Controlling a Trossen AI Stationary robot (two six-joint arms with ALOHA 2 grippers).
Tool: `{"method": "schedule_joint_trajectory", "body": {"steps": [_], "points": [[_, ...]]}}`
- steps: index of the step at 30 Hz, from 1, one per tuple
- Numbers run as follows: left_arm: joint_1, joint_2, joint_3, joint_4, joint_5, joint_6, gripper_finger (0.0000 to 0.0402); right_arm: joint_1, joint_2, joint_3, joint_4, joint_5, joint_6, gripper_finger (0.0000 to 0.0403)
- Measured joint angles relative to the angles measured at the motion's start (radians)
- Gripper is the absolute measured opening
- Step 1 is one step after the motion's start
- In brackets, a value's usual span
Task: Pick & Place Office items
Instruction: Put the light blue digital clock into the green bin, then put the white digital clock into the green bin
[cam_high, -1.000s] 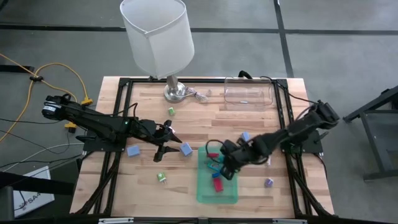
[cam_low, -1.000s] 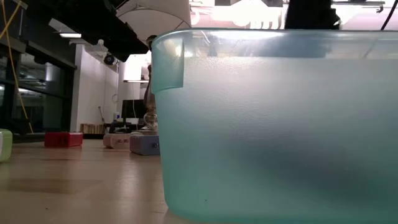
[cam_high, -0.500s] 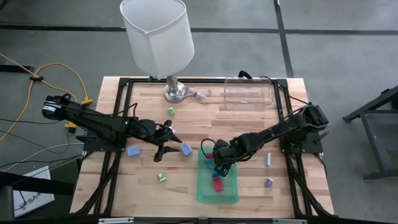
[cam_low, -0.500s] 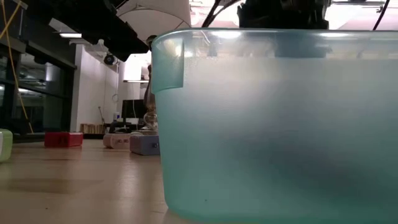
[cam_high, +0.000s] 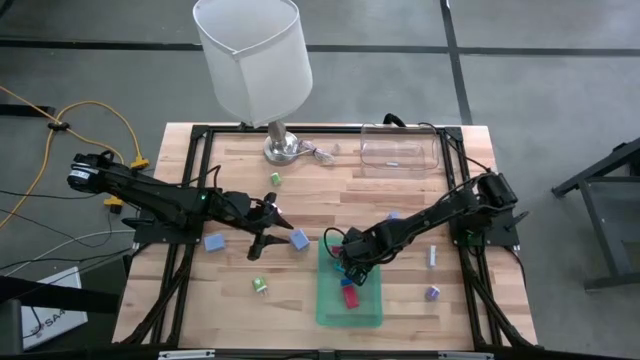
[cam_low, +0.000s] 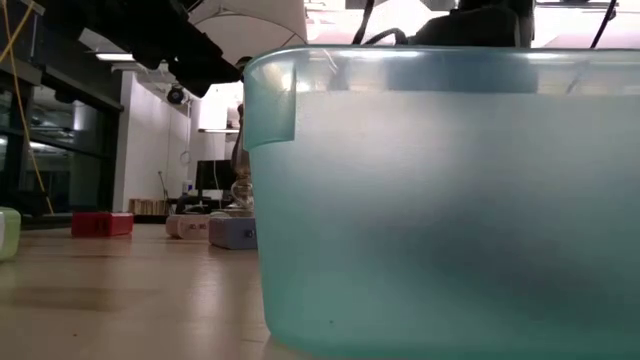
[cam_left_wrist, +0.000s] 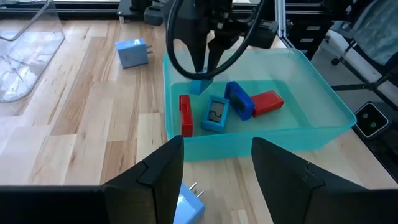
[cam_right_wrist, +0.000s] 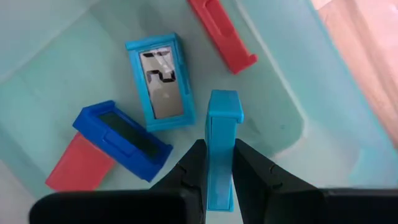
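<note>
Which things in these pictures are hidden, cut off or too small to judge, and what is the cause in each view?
- Low view: the green tray wall fills the middle and right of the frame and hides its contents and the right gripper.
- High view: the right gripper covers the pieces under it; the purple piece is too small to identify.
- Left wrist view: the plug piece is partly hidden by the left gripper.
- Right wrist view: the light blue piece is partly hidden by the gripper fingers.
</note>
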Motion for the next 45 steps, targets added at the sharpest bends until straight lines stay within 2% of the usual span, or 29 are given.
{"method": "schedule_joint_trajectory", "body": {"steps": [10, 23, 32, 41, 45], "points": [[0.000, 0.000, 0.000, 0.005, 0.000, 0.000, 0.0184, -0.007, -0.002, 0.000, 0.027, -0.002, -0.012, 0.0047], [0.000, 0.000, 0.000, 0.010, 0.000, 0.000, 0.0184, -0.007, -0.002, 0.000, 0.041, 0.000, -0.012, 0.0086], [0.000, 0.000, 0.000, 0.009, 0.000, 0.000, 0.0184, -0.008, -0.003, 0.000, 0.064, -0.001, -0.030, 0.0084], [0.000, 0.000, 0.000, 0.009, 0.000, 0.000, 0.0184, -0.046, -0.113, 0.000, 0.059, 0.007, -0.107, 0.0084], [0.000, 0.000, 0.000, 0.009, 0.000, 0.000, 0.0184, -0.054, -0.180, 0.000, -0.011, 0.008, -0.104, 0.0084]]}}
